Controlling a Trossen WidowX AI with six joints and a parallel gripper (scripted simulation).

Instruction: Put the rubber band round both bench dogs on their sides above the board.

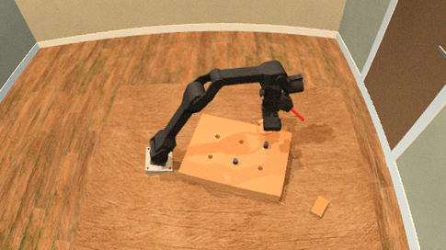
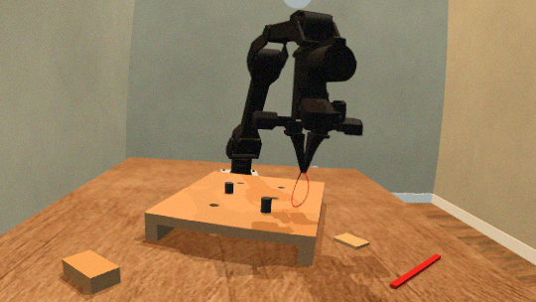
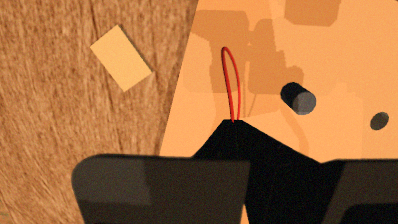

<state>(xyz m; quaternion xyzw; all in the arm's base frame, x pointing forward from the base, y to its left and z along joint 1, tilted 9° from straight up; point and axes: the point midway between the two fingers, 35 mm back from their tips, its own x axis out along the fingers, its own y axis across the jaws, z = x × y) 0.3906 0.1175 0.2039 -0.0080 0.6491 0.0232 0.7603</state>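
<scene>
The tan board (image 1: 236, 155) lies flat on the table, with two short black bench dogs (image 1: 266, 144) (image 1: 235, 161) standing in it. In the exterior view the dogs stand at mid board (image 2: 266, 204) and farther back (image 2: 228, 187). My gripper (image 2: 304, 169) points straight down above the board's far corner and is shut on the red rubber band (image 2: 300, 190). The band hangs from the fingertips as a narrow loop, its lower end just over the board, beside the nearer dog and round neither. In the wrist view the band (image 3: 231, 85) hangs to the left of one dog (image 3: 298, 98).
The board has several empty holes (image 1: 216, 135). A red stick (image 2: 414, 270) lies on the table beside the board. A thin tan tile (image 2: 350, 240) and a tan block (image 2: 90, 270) lie on the table; a tile also shows in the wrist view (image 3: 120, 57).
</scene>
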